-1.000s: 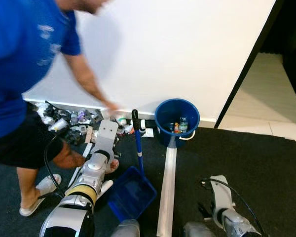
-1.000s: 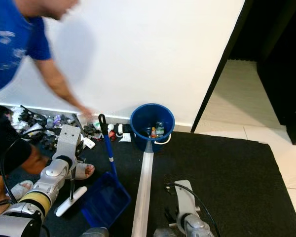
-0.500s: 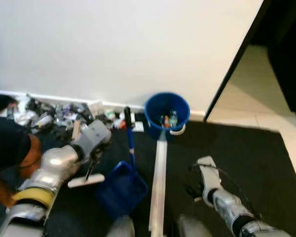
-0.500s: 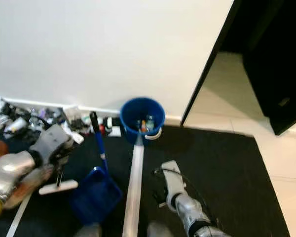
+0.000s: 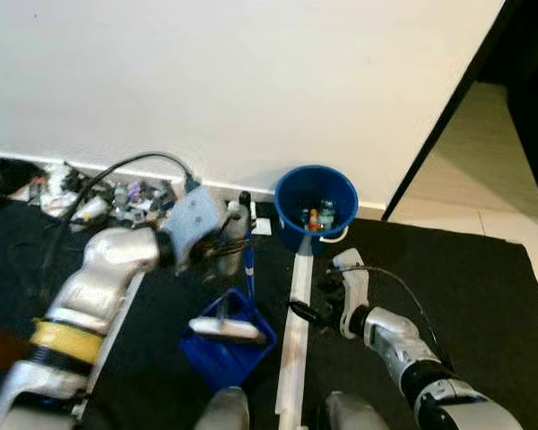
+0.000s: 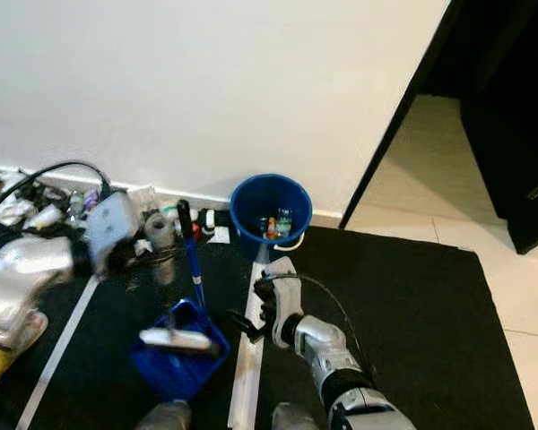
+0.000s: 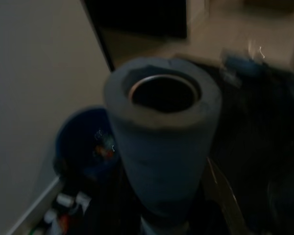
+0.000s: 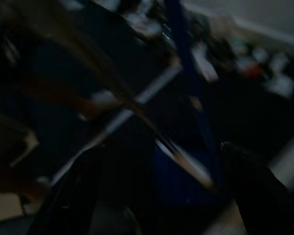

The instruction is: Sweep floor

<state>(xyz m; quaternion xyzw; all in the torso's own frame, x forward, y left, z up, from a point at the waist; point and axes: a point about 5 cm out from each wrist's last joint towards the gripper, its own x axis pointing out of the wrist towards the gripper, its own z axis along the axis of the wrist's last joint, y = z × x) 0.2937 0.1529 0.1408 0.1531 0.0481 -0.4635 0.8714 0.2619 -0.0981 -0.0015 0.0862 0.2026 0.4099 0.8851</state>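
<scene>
The left gripper (image 5: 222, 249) clamps a grey broom handle (image 5: 237, 219) above the blue dustpan (image 5: 229, 336), near the litter (image 5: 117, 199) along the far wall. The right gripper (image 5: 307, 315), fingers apart, hovers over the white strip (image 5: 291, 345). A blue bucket (image 5: 316, 208) stands beyond.

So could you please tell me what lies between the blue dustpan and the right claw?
In the left eye view, a pale strip on the black mat runs between the blue plastic dustpan and the right claw.

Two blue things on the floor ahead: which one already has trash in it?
The round blue bucket against the wall, with small bottles inside. The blue dustpan lies nearer the robot, with only the white brush head across it.
</scene>
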